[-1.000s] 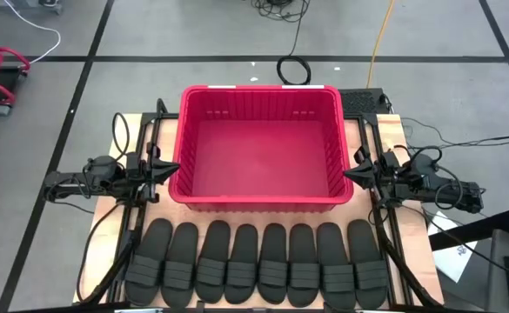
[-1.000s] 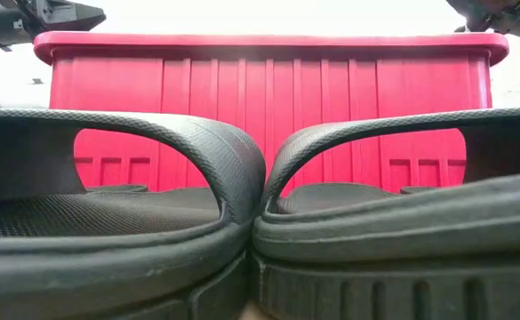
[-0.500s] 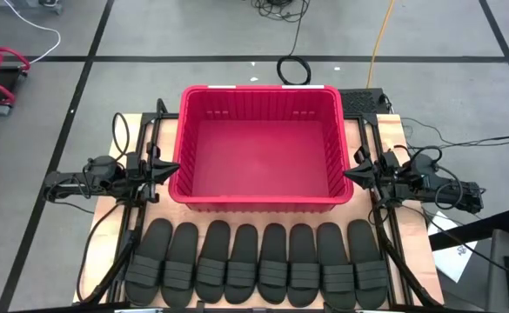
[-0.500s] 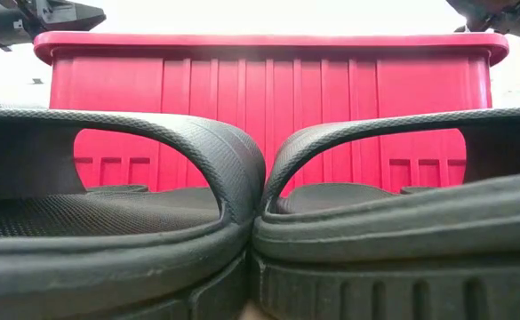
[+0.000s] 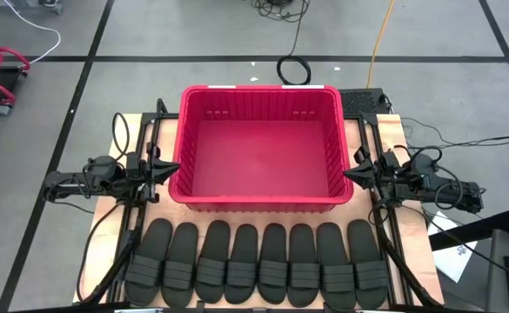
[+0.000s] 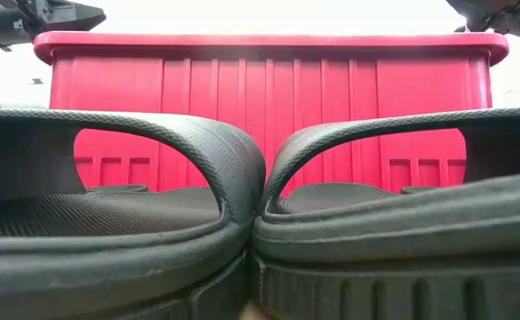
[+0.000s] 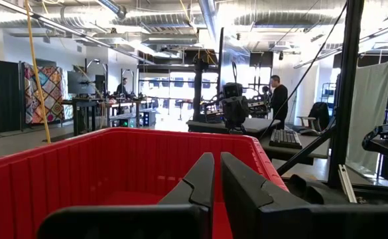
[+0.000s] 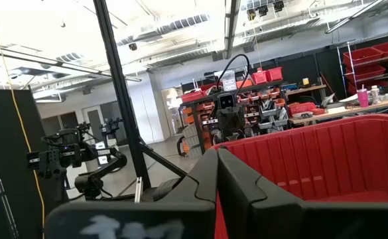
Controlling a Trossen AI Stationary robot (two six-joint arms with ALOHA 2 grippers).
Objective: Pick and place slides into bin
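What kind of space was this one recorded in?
Likely a robotics lab or workshop: exposed ceiling ducts, shelves of red parts bins, and other workbenches beyond the table.

Red bin [image 5: 260,198] with vertically ribbed walls; 8 black slides [image 5: 258,263] (ribbed straps, finely textured footbeds) on a pale wooden surface [image 5: 400,135].
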